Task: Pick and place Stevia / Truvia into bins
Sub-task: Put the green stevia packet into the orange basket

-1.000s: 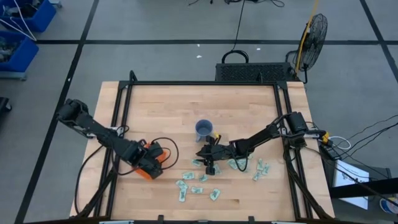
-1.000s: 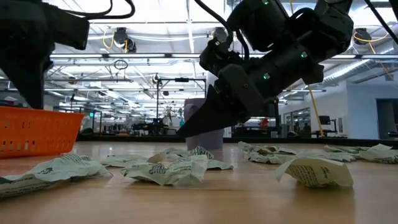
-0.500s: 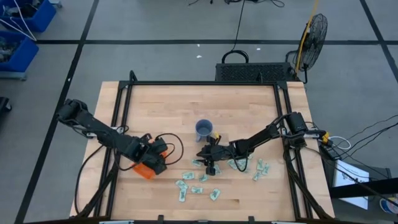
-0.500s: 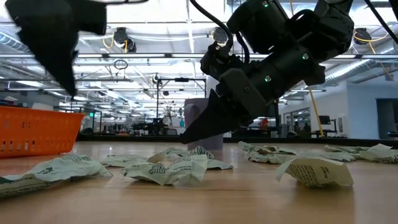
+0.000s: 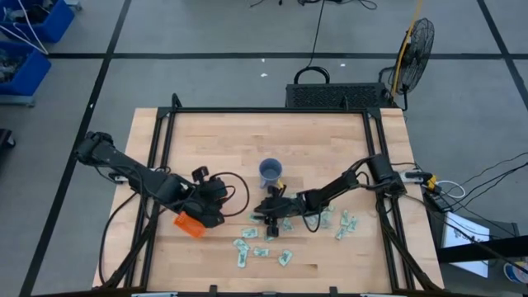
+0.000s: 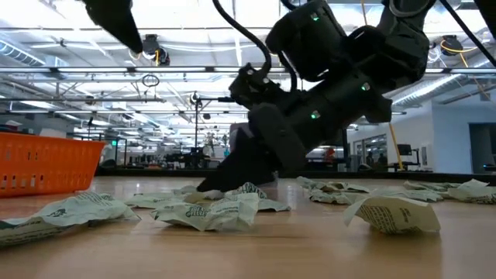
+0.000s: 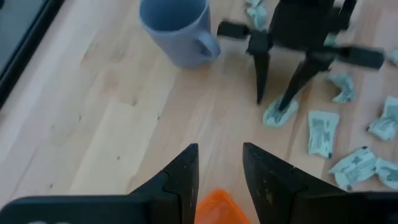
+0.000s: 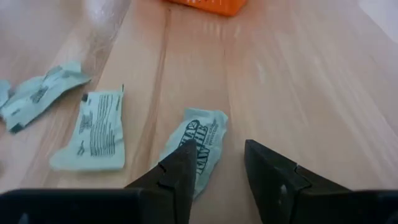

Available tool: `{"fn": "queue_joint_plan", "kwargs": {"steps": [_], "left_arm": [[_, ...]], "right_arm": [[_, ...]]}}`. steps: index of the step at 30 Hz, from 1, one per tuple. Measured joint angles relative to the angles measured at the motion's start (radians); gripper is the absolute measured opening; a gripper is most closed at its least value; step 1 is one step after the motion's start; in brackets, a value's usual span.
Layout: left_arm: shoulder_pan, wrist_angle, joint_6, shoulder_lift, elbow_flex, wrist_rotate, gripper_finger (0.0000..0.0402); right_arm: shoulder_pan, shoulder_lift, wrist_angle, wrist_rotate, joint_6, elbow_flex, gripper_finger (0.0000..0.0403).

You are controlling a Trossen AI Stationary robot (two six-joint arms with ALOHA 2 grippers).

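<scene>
Your right gripper [image 8: 214, 165] is down at the table with its fingers parted and holding nothing, the tips straddling the near end of one green packet [image 8: 196, 146]; more packets [image 8: 93, 130] lie just off to one side of it, and the orange bin [image 8: 208, 5] sits well ahead of the tips. Your left gripper [image 7: 217, 165] hangs open and empty above the bin's edge [image 7: 217, 202], facing the blue-grey mug [image 7: 177, 28] and the right arm beyond.
</scene>
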Motion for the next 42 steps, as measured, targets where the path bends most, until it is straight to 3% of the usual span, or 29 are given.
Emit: {"fn": "queue_joint_plan", "kwargs": {"steps": [3,8,10,14,17,22,32,37,42], "left_arm": [[0.0,-0.001,0.005,0.0,0.011,0.0,0.0131],[-0.003,-0.022,0.029,0.0,0.011,0.0,0.0131],[-0.003,-0.03,0.046,0.0,0.011,-0.013,0.0131],[-0.003,-0.051,0.081,-0.006,0.011,-0.049,0.0131],[0.0,-0.078,0.123,-0.032,0.011,-0.06,0.0131],[-0.001,-0.118,0.13,-0.104,0.011,-0.145,0.0131],[0.0,-0.128,0.113,-0.299,0.011,-0.385,0.0131],[-0.001,-0.129,0.097,-0.352,0.011,-0.39,0.0131],[-0.002,-0.132,0.08,-0.355,0.011,-0.383,0.0131]], "right_arm": [[0.0,0.001,-0.02,0.008,-0.022,0.002,0.011],[-0.001,0.004,0.008,-0.004,-0.063,0.001,0.0023],[0.0,0.003,0.048,-0.012,-0.118,-0.002,0.0009],[0.007,-0.011,0.131,-0.006,-0.205,0.023,0.0002],[0.006,-0.023,0.17,-0.006,-0.271,0.125,0.0001],[-0.005,0.021,0.092,-0.008,-0.364,0.323,0.0001],[-0.081,0.245,0.076,-0.009,-0.285,0.616,0.0],[-0.094,0.326,0.013,-0.01,-0.288,0.747,0.0],[-0.087,0.345,-0.042,-0.01,-0.363,0.755,0.0011]]}}
